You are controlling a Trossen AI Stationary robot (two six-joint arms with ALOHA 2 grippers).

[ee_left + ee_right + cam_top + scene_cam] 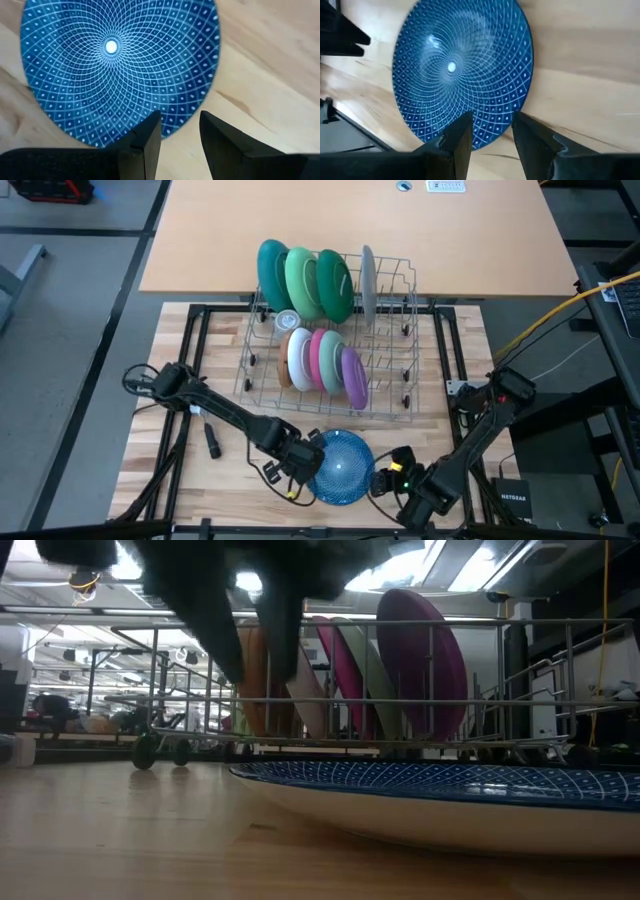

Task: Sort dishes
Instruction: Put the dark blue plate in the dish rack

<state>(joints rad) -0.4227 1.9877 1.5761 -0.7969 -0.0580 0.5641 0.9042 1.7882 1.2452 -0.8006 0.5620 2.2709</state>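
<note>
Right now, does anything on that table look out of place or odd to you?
One thing: the blue patterned plate lies flat on the table in front of the wire rack, while the other dishes stand on edge in it. The left gripper and right gripper flank it, open. Nothing looks spilled or broken.

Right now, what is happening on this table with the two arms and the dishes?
Both arms hang over a blue patterned plate that lies flat on the wooden table, in front of the wire dish rack. The left pincer and the right pincer are open at opposite edges of the plate; neither holds it. The rack already holds green and teal dishes in the back row and smaller white, pink and purple ones in front.
</note>
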